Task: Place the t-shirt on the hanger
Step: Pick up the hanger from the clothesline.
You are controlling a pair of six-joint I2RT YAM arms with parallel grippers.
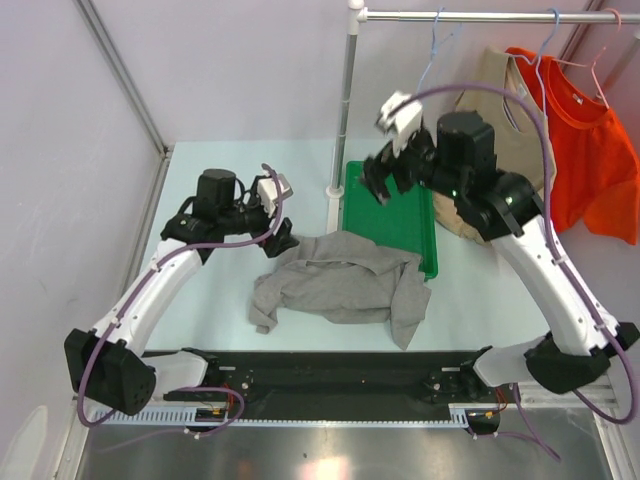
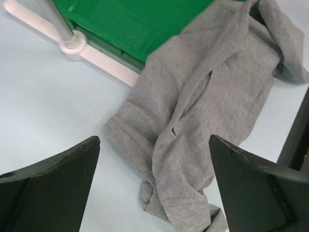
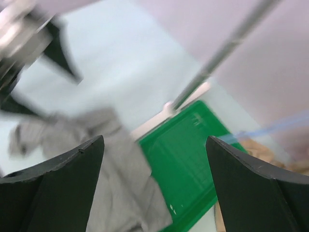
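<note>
T-shirt (image 1: 340, 285): grey, lies crumpled in a heap on the pale desk (image 1: 210, 300), roughly midway between the two arms. Its upper right corner overlaps the near edge of the green tray (image 1: 395, 215). Not on any hanger.

Left claw (image 1: 281, 240): jaws wide open, nothing between them. It hovers well above the desk at the upper left edge of the t-shirt. In the left wrist view the grey cloth lies flat on the desk below and ahead of the gap between the fingers, reaching from there up to the tray. The fingers stand apart from the fabric on either side. Neither fingertip touches the cloth.

Right claw (image 1: 380, 180): jaws wide open, empty. Raised well above the desk, over the far left part of the tray, beyond and to the right of the t-shirt. In the right wrist view (blurred) the t-shirt shows below the left finger and the tray lies under the gap.

Hanger (image 1: 432, 48): thin light-blue wire, hooked on the metal rail (image 1: 480, 16) at the back, bare, well apart from the t-shirt. It hangs just above and behind the right claw; no contact seen.

Further right on the rail: a tan shirt (image 1: 490, 85) and an orange-red shirt (image 1: 585, 140), each on its own hanger
</note>
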